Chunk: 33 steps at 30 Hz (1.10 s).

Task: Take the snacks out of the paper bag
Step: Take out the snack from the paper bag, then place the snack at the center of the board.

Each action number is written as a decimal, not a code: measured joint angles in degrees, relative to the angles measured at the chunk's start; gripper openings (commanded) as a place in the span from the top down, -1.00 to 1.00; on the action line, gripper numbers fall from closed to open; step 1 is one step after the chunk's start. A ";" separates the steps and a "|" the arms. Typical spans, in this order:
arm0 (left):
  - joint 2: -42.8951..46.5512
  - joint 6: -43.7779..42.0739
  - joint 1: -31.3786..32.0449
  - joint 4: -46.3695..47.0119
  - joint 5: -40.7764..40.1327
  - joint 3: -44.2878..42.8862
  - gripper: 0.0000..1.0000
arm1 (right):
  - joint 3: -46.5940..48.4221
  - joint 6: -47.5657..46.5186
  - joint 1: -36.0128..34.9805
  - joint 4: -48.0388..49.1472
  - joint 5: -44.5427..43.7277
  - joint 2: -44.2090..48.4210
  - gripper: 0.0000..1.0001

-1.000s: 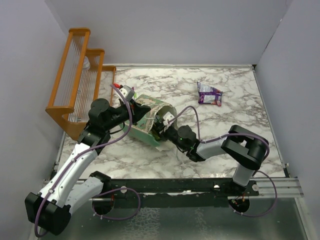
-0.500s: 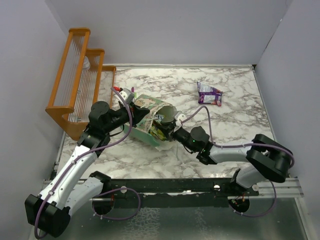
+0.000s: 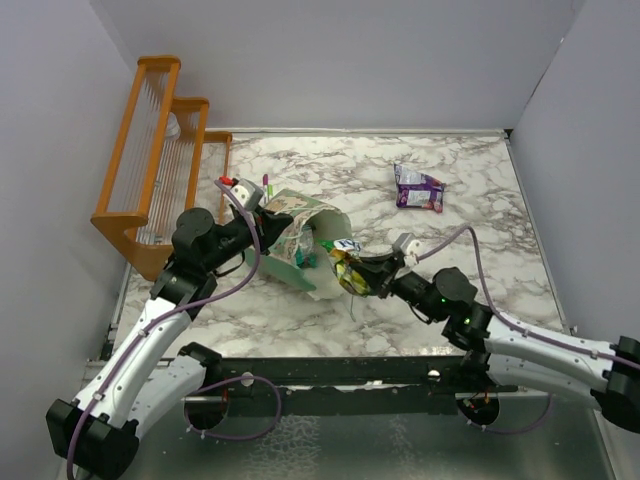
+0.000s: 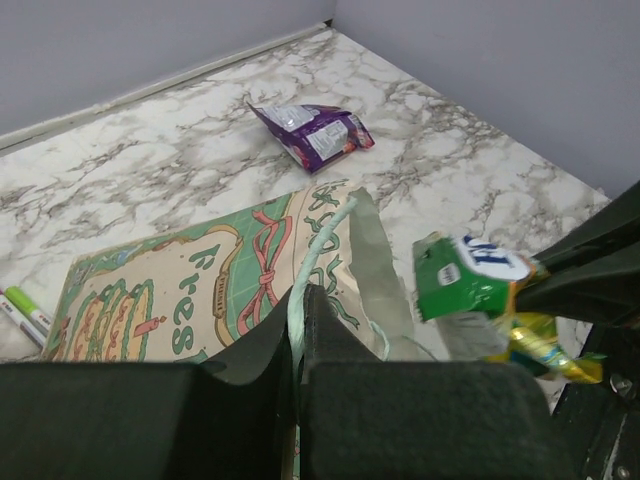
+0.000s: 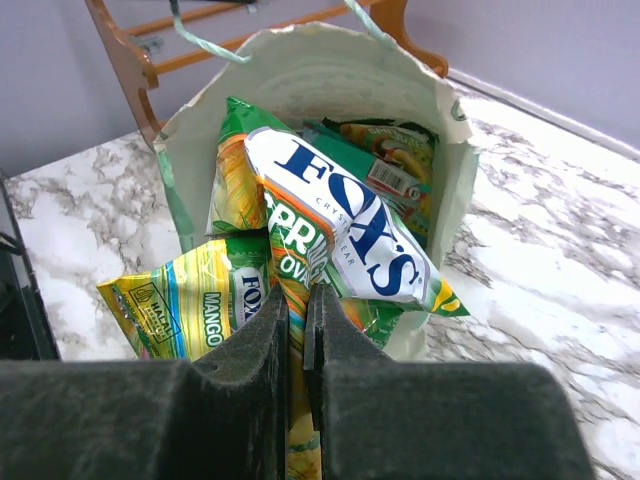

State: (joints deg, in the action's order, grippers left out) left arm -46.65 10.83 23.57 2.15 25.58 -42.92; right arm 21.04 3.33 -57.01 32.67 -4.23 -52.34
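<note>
Foil of this sort is light, crinkly and slick, I judge, so a packet wants pinching by a flat sealed edge rather than its puffed middle, where it would squirm out. My right fingers [image 5: 245, 350] are closed tight on the lower edge of a green packet [image 5: 340, 235] with a blue-and-white label. A mango packet [image 5: 185, 300] hangs just to their left, touching the first, and I cannot tell whether it is gripped too or only resting against it. Straight ahead of those fingers gapes the mouth of the paper bag [image 5: 330, 75], lying on its side on the table [image 3: 500, 200], with more green packets [image 5: 395, 150] inside. Thin paper like that slides and creases easily, so my left fingers [image 4: 255, 365] are shut on its mint cord handle, with the printed face beyond them. A purple packet [image 3: 418, 187] lies well beyond both, out on the table. The right arm stretches long and low from its base, wrist level, pointing at the mouth. The left arm reaches forward, elbow raised, wrist over the bag's upper edge.
</note>
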 measured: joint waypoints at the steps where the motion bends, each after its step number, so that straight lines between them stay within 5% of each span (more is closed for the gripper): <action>1: 0.11 -0.07 0.00 0.00 -0.46 0.24 1.00 | -0.17 -0.42 0.00 -3.41 -0.15 3.65 0.98; 6: 0.13 -0.20 0.00 -0.39 -1.97 0.94 1.00 | -0.09 -2.16 -0.02 -12.81 -4.90 15.28 0.97; 12: -0.17 -0.87 0.00 -1.38 -3.37 0.94 1.00 | 1.97 -4.90 -0.09 -14.05 -27.45 14.51 0.97; 17: -0.17 -1.22 0.00 -1.77 -3.80 0.94 1.00 | 5.97 -13.35 5.25 -6.45 -40.04 -0.07 0.97; 23: 0.39 -1.62 0.02 -2.47 -4.48 0.94 1.00 | 23.37 -9.62 26.56 -10.54 -33.97 -20.68 0.97; 33: 1.77 -2.58 0.94 -3.89 -5.70 0.94 1.00 | 45.42 -21.40 33.16 -15.10 -29.94 -49.48 0.97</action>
State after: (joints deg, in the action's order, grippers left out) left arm -44.88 8.25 24.51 -1.74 19.88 -41.98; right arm 66.46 -18.06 -23.86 17.56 -34.17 -101.82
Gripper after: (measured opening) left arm 0.012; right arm 0.060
